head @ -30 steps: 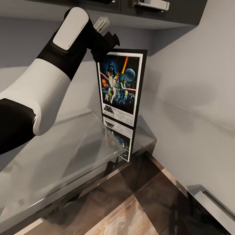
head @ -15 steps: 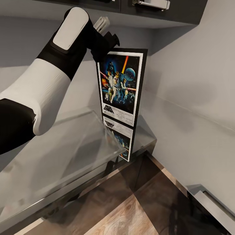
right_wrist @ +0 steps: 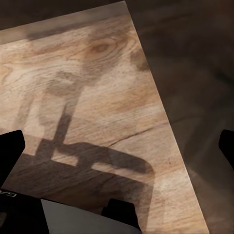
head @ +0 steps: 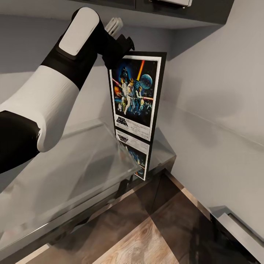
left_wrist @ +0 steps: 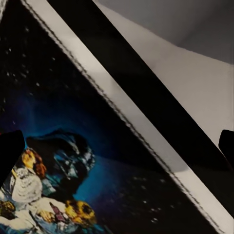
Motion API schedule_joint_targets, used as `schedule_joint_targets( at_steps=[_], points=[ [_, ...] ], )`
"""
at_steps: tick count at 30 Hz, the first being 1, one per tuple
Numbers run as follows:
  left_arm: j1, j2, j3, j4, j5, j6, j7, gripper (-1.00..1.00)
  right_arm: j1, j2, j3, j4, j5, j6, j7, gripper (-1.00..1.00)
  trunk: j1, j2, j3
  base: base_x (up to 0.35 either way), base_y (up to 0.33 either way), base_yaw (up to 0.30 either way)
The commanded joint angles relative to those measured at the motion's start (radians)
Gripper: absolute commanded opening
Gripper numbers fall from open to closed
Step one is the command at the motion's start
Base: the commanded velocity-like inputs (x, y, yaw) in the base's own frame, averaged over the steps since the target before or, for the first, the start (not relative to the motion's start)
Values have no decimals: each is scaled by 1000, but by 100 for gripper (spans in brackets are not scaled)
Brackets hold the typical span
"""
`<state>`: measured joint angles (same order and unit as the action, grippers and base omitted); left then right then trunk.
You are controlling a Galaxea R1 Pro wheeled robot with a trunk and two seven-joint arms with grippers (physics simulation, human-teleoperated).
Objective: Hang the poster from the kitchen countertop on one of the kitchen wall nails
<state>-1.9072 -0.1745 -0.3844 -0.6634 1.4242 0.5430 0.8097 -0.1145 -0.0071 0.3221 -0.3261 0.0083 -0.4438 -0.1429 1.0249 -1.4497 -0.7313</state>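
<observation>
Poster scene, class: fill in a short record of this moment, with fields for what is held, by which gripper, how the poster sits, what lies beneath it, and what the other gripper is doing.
Held thing: none; the poster has a black frame, white inner border
Holder: none; left gripper open, near the poster's upper left corner
Attitude: upright, standing on the worktop
Beneath: the kitchen countertop, glossy, mirroring the poster's lower part
Behind: pale grey wall; no nail can be made out
Right gripper: open, empty, over wooden floor

Poster [head: 136, 96] upright, black-framed, standing on glossy countertop [head: 66, 172].
</observation>
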Motion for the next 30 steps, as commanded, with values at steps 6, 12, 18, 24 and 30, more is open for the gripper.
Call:
schedule_joint_targets(
  at_steps=[6,12,18,24,30],
  points=[
    [0,0,-3,2,-2,13,9,100,-1,-1,8,0,1,-1,-9,100,0,0,-2,0,0,0],
    [0,0,-3,2,-2,13,9,100,-1,-1,8,0,1,-1,-9,100,0,0,-2,0,0,0],
    [0,0,-3,2,-2,13,9,100,-1,-1,8,0,1,-1,-9,100,0,0,-2,1,0,0],
    [-1,0,-2,0,0,13,9,100,-1,-1,8,1,1,-1,-9,100,0,0,-2,60,0,0],
    [-1,0,-3,-3,1,13,9,100,-1,-1,8,0,1,-1,-9,100,0,0,-2,18,0,0]
  ],
)
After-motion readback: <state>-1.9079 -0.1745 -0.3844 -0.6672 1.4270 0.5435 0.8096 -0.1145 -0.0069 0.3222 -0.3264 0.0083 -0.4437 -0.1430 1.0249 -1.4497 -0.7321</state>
